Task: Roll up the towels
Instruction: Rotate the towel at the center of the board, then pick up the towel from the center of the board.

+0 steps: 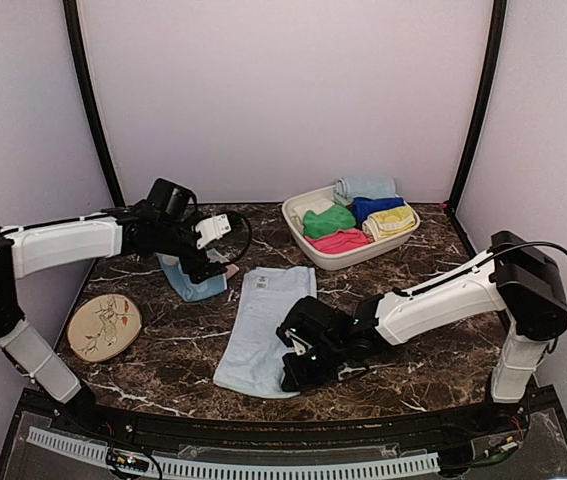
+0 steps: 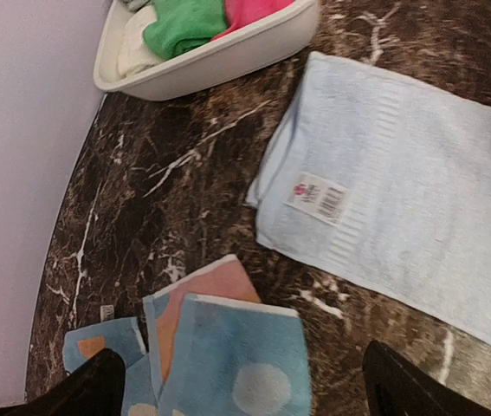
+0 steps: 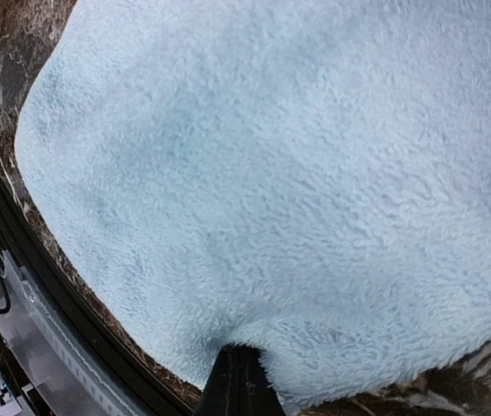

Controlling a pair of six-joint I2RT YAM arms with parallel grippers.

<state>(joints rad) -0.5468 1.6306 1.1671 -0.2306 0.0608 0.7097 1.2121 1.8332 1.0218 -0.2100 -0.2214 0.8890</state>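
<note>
A pale blue towel (image 1: 263,330) lies flat in the middle of the table, its label showing in the left wrist view (image 2: 401,191). It fills the right wrist view (image 3: 297,173). My right gripper (image 1: 295,368) is at its near right corner. The jaws (image 3: 238,381) are shut on the edge, and the cloth puckers at the tips. The spotted blue towel (image 1: 195,282) lies crumpled and partly folded at the back left, an orange-pink patch showing (image 2: 236,355). My left gripper (image 1: 209,264) is moving well above it, open wide (image 2: 245,394), one finger (image 2: 89,390) on each side.
A white basin (image 1: 349,258) at the back right holds several rolled towels, among them green, pink, dark blue and yellow; its rim shows in the left wrist view (image 2: 219,56). A round beige plate (image 1: 104,326) lies at the near left. Walls enclose the table.
</note>
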